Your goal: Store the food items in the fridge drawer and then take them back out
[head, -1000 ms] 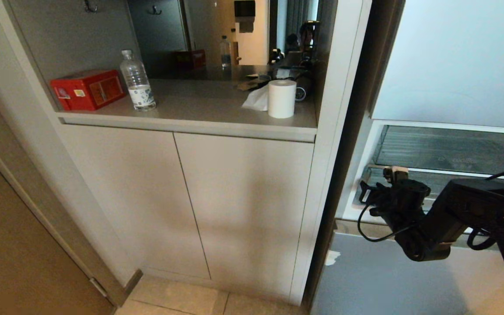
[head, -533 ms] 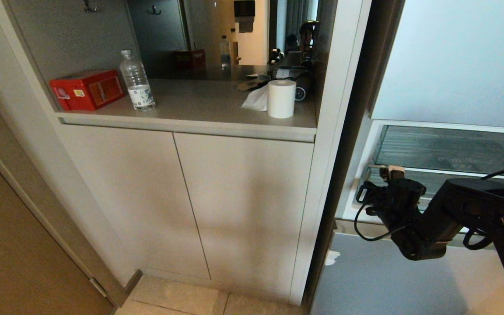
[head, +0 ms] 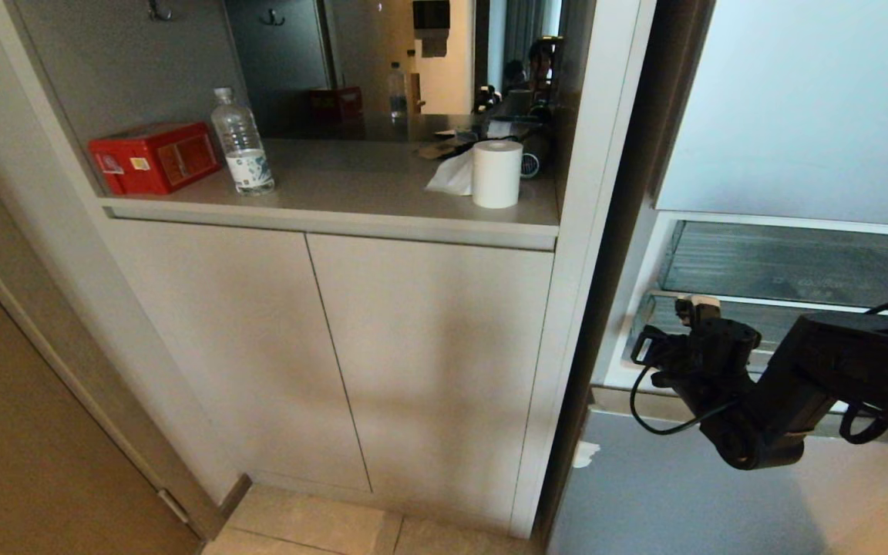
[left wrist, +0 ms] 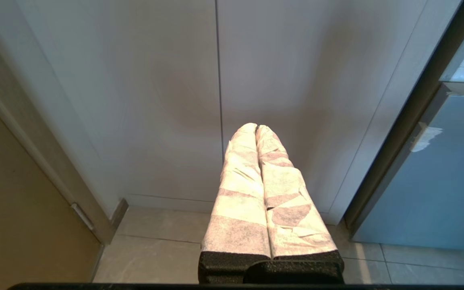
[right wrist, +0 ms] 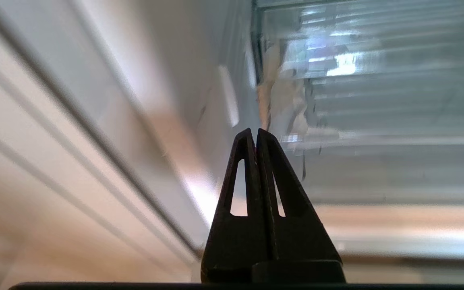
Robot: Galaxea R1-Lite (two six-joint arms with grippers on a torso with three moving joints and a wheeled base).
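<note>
In the head view, the wide, see-through clear plastic fridge drawer (head: 791, 266) with its ribbed bottom sits in the open fridge at the right, under a pale frosted door panel (head: 798, 108); no food shows inside it from here. The black right gripper (head: 697, 307) reaches in from the right edge and hovers at the drawer's left front corner, by the white fridge frame. To the left, a grey counter shelf (head: 351, 185) carries a red rectangular box (head: 155, 156), a clear plastic water bottle (head: 242, 142) and a white paper roll (head: 496, 173), above two plain cabinet doors (head: 321, 347). The left wrist view alone shows the left gripper (left wrist: 256, 128): its tape-wrapped fingers are pressed together with nothing between them, pointing at the cabinet doors above a tiled floor (left wrist: 163, 253). The right wrist view brings the drawer's ribbed plastic close, just beyond the tips of the right gripper, whose dark fingers meet tip to tip and hold nothing.
</note>
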